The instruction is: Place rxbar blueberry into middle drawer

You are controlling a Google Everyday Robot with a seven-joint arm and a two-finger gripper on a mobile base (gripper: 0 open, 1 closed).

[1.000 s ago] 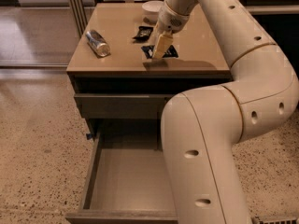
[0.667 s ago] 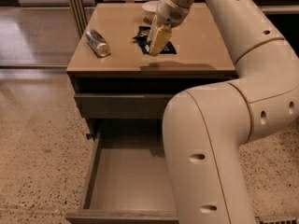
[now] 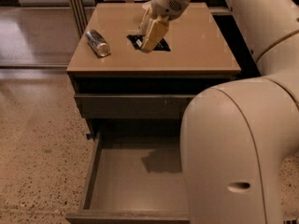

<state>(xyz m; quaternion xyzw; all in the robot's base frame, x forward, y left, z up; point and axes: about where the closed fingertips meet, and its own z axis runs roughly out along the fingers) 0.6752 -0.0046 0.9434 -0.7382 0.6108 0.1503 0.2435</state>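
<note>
The rxbar blueberry (image 3: 161, 45) is a flat dark wrapper with white lettering, held in my gripper above the cabinet top (image 3: 201, 45). My gripper (image 3: 152, 35) hangs pointing down, and hides the bar's middle. The middle drawer (image 3: 135, 176) is pulled out wide below the cabinet, and its grey-brown tray holds nothing but my arm's shadow. My large pale arm covers the right side of the view.
A silver can (image 3: 97, 43) lies on its side at the left of the cabinet top. A shut drawer front (image 3: 131, 105) sits above the pulled-out drawer. Speckled floor (image 3: 37, 148) lies to the left.
My gripper has moved a little back and to the left over the cabinet top. The wrist now hides the white bowl at the back. The can and drawer have not moved.
</note>
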